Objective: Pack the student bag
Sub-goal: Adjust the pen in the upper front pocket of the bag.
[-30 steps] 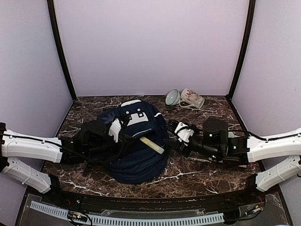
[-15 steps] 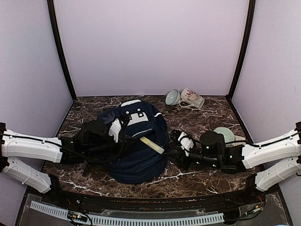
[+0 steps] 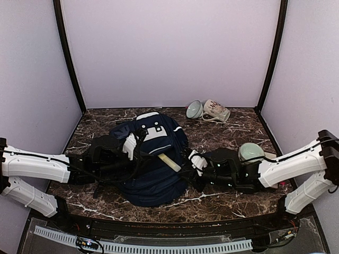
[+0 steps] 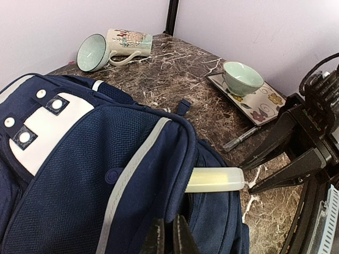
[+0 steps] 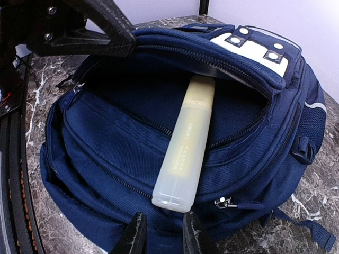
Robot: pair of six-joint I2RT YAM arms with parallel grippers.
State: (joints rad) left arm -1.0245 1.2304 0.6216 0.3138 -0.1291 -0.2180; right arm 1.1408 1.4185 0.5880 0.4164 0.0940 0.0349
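Two claws flanked the limp navy-blue fabric student bag point(image 3: 153, 180): the left claw point(image 4: 168, 233) pinched its floppy flap edge, the right claw point(image 5: 163, 230), slightly spread, hovered just short of a pale yellow plastic tube point(image 5: 185, 148) jutting out. Soft cloth likely held best at stitched hems.

The only lettering I can find is a line of small grey print running along the pale yellow tube point(image 5: 186, 151) that sticks out of the student bag point(image 5: 111, 143), and it is too fine for me to read.
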